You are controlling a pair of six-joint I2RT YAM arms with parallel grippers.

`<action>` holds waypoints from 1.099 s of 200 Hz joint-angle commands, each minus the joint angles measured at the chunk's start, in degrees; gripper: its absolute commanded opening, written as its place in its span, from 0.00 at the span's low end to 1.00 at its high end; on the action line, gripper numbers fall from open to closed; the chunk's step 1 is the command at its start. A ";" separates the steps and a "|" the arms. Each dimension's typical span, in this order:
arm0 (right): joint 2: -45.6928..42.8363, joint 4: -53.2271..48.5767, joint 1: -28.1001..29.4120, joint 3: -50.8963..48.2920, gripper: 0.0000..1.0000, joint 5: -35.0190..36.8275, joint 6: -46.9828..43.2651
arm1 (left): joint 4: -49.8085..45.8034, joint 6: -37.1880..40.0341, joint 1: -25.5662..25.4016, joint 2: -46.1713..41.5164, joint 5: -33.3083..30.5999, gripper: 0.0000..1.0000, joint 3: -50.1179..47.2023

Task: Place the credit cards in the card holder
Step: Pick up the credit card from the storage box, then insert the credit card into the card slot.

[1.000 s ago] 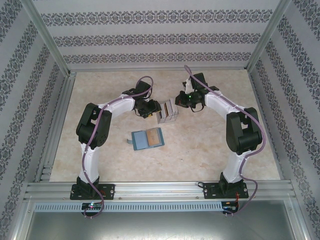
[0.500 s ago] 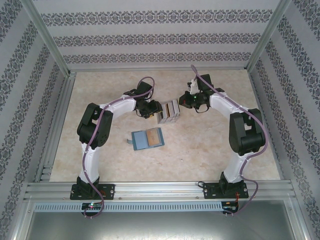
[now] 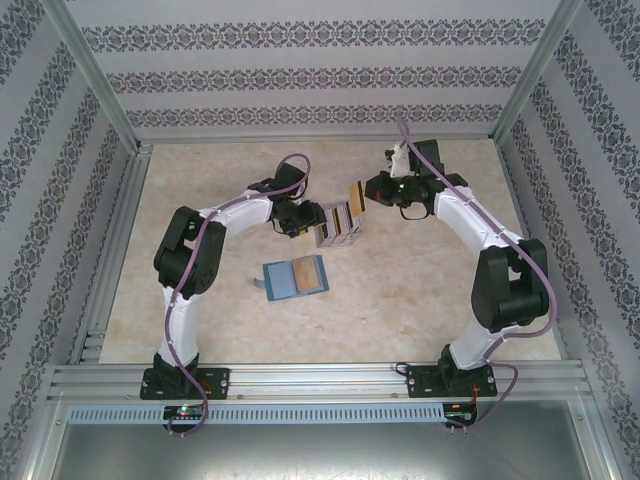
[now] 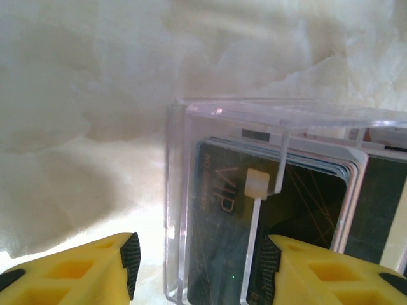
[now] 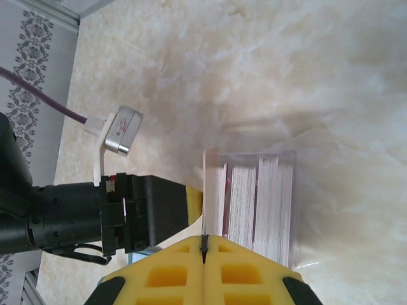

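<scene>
Two arms are reaching over one table [image 3: 200,180], the left arm [image 3: 185,260] and the right arm [image 3: 505,285]. Each is carrying one gripper, so two are showing: the left gripper [image 4: 202,260] and the right gripper [image 5: 203,244]. One clear slotted rack [image 3: 338,222] is standing between them. The credit cards [image 5: 245,197] are sitting in it in about three bundles, packed too tightly to count singly. One single card [image 3: 355,190] is sitting in the right gripper. One card holder [image 3: 296,277] is lying open, showing two halves.
</scene>
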 commanded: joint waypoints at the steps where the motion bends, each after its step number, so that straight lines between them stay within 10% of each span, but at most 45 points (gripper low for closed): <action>1: -1.92 0.58 -1.21 -1.88 0.00 -1.53 -0.43 | -1.21 1.39 -1.07 -5.61 -0.50 0.56 0.18; 157: -6.01 25.97 -2.09 -12.80 0.01 -26.32 19.15 | 39.32 -14.89 -1.23 -13.67 22.55 0.58 -13.40; 220: -5.18 27.92 -1.94 -13.33 0.01 -27.02 20.71 | 38.64 -14.59 -1.49 -14.59 23.17 0.15 -13.62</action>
